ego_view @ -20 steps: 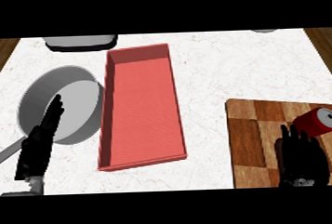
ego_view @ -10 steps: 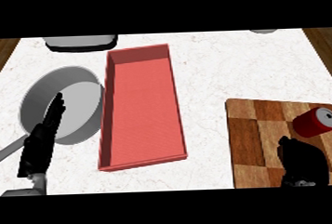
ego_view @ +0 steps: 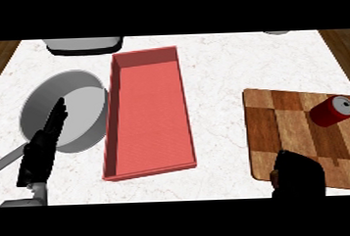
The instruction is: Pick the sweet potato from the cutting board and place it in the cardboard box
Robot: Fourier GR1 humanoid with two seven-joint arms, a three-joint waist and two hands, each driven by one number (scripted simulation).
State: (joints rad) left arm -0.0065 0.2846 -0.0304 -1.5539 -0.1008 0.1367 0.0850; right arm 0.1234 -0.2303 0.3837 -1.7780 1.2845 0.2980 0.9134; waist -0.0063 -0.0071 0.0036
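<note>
Right hand (ego_view: 299, 174) at near edge of cutting board (ego_view: 280, 126), openness cannot be told | red can (ego_view: 328, 113) farther right, untouched | best: leave it where it is

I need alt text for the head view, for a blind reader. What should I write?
A red can is on a wooden cutting board at the right of a white counter, with the robot's right hand at the board's near edge. A long red box stands in the middle, and the left hand, fingers straight, shows over a grey pan.
</note>
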